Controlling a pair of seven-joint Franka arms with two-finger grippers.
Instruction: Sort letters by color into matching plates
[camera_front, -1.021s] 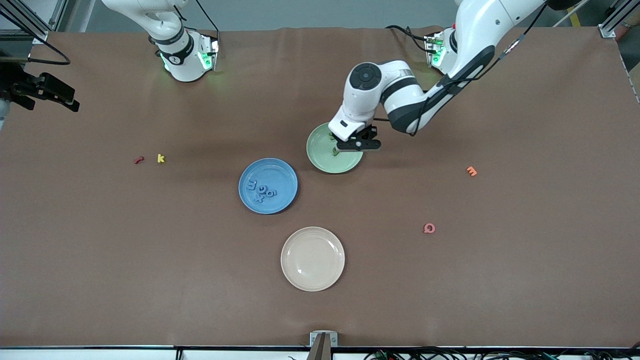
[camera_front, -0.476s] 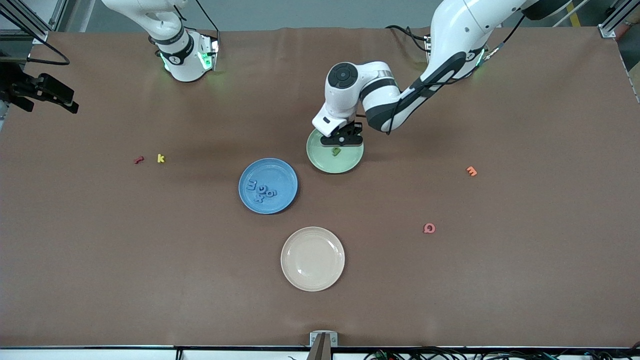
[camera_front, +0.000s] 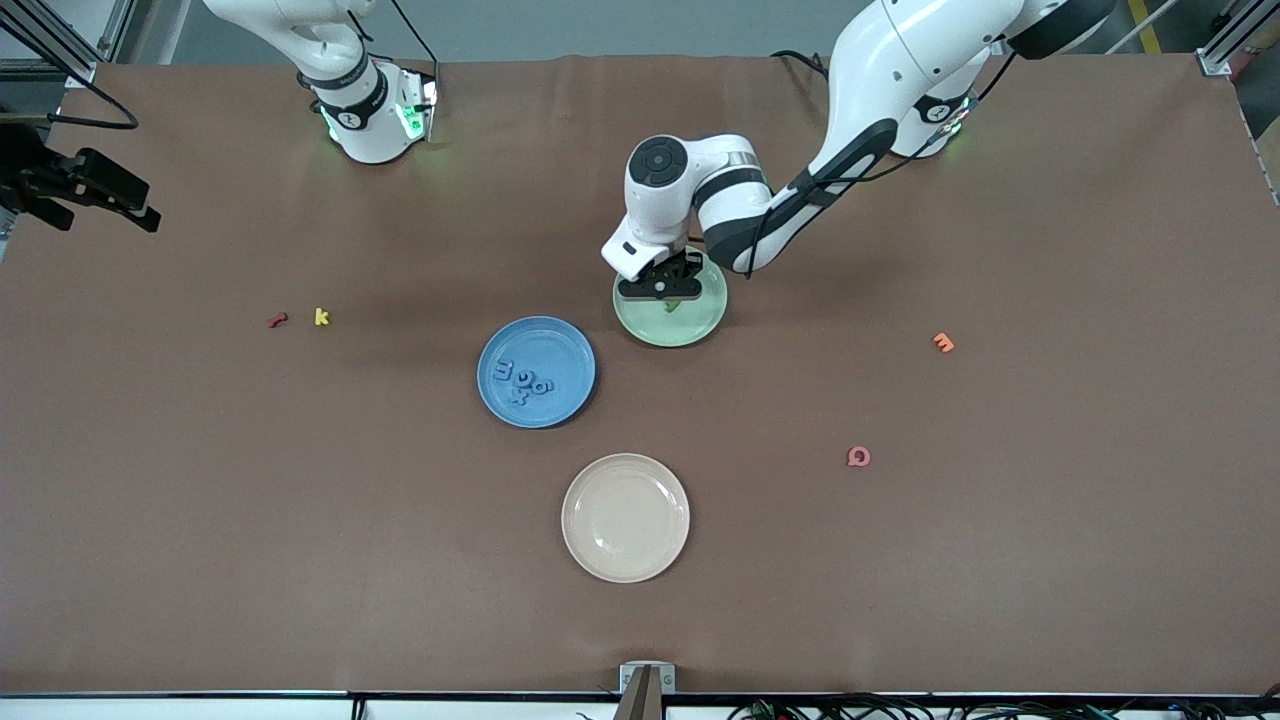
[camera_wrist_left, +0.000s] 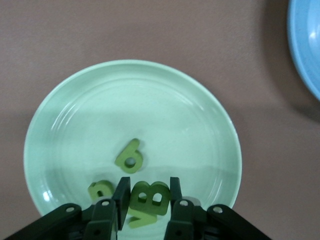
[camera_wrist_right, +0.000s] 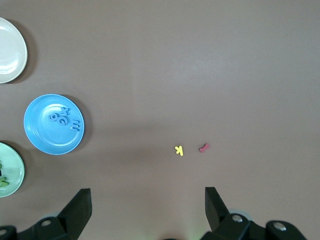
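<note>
Green letters lie in the green plate, centre frame, under the left gripper, which holds a green "B"; fingers could snag one when lifting, while the right gripper waits, spread wide.

Pale green plate, round, shallow, rimmed, lies flat directly under the left claw. Green letters rest in it: a "6" lies flat just ahead of the claw's fingertips, a "V" below the "B" held between the fingers, one more partly hidden beside them. Medium blue plate lies flat near this claw, nearer the front camera; four blue letters clustered inside.
</note>
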